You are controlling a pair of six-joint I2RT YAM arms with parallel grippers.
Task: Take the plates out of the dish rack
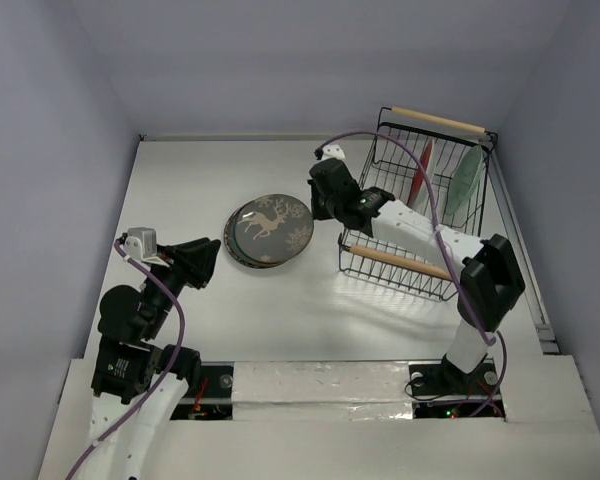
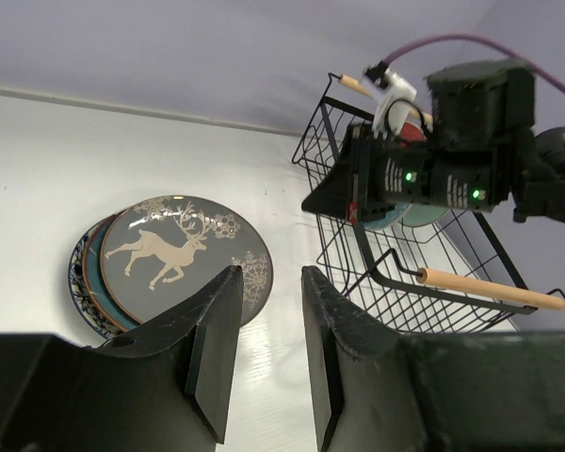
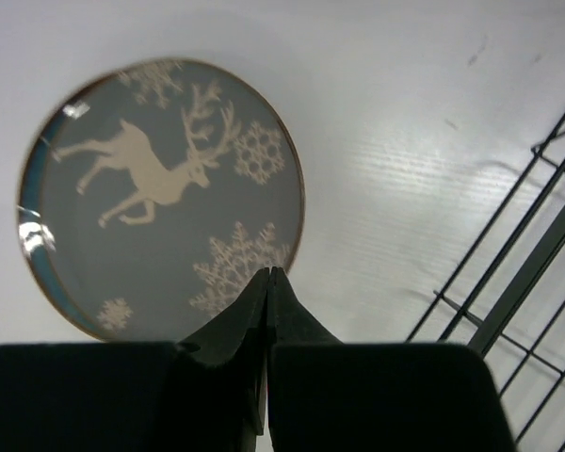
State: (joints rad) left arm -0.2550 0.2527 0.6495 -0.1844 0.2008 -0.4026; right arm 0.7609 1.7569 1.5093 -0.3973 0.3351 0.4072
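The grey-brown reindeer plate [image 1: 270,226] lies on top of a stack on the table; a dark teal plate edge [image 2: 92,275] and a white-blue floral plate edge [image 2: 76,282] show beneath it. The black wire dish rack [image 1: 398,262] stands to the right, holding the red-and-teal plate [image 1: 421,172] and the pale green plate [image 1: 465,178] upright. My right gripper [image 1: 316,208] is shut and empty, just above the stack's right edge [image 3: 160,188], fingertips together [image 3: 268,273]. My left gripper [image 1: 206,262] is open and empty, near the stack's front left [image 2: 266,281].
The rack has wooden rod handles, one near [image 1: 395,260] and one far [image 1: 438,120]. Its wires [image 3: 537,254] show at the right of the right wrist view. The right arm [image 2: 443,165] hangs in front of the rack. Grey walls enclose the table.
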